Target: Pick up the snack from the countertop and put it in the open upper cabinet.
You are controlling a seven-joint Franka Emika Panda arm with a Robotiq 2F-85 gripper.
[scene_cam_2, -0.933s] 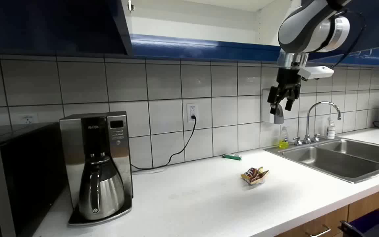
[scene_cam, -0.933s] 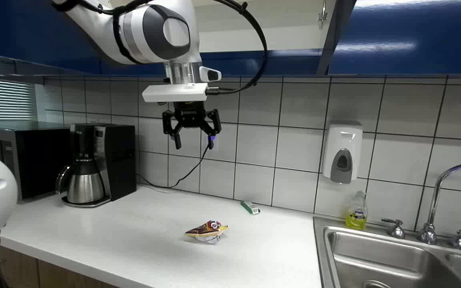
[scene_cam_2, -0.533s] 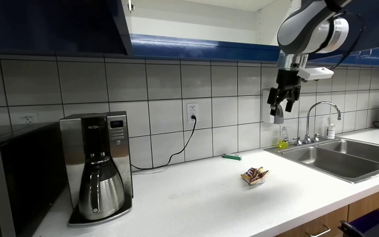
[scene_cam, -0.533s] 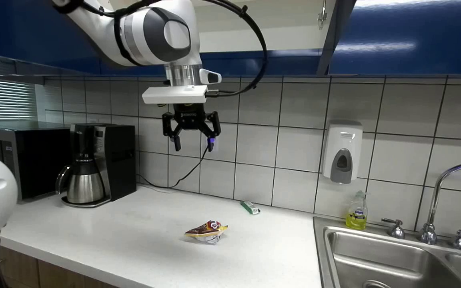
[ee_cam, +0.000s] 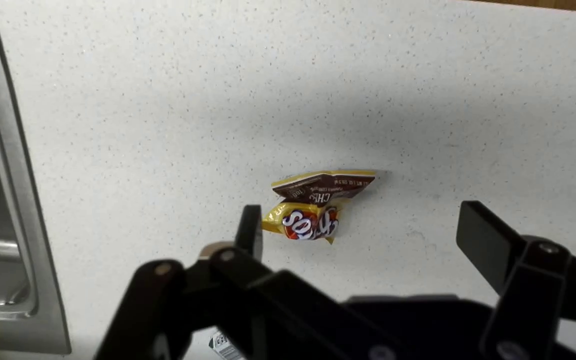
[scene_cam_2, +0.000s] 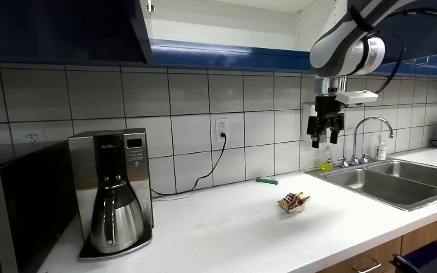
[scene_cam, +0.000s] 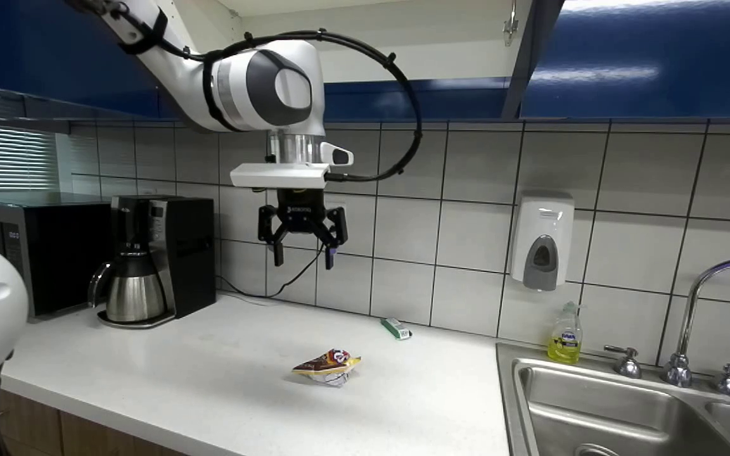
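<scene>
My black two-finger pincer (scene_cam: 304, 258) stands spread, nothing held. Crinkly brown-yellow foil snack pkt. (ee_cam: 318, 202) lies on speckled white countertop (ee_cam: 168, 125), approx. 10 o'clock of grip ctr., wrist view. Risk: offset uncorrected, 9-o'clock finger (ee_cam: 249, 229) may clip its edge on descent.

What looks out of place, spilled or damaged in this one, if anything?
Nothing stands out as misplaced, spilled or damaged. The snack lies crumpled on the countertop, hardly odd; the upper cabinet stands open, as the task expects.
</scene>
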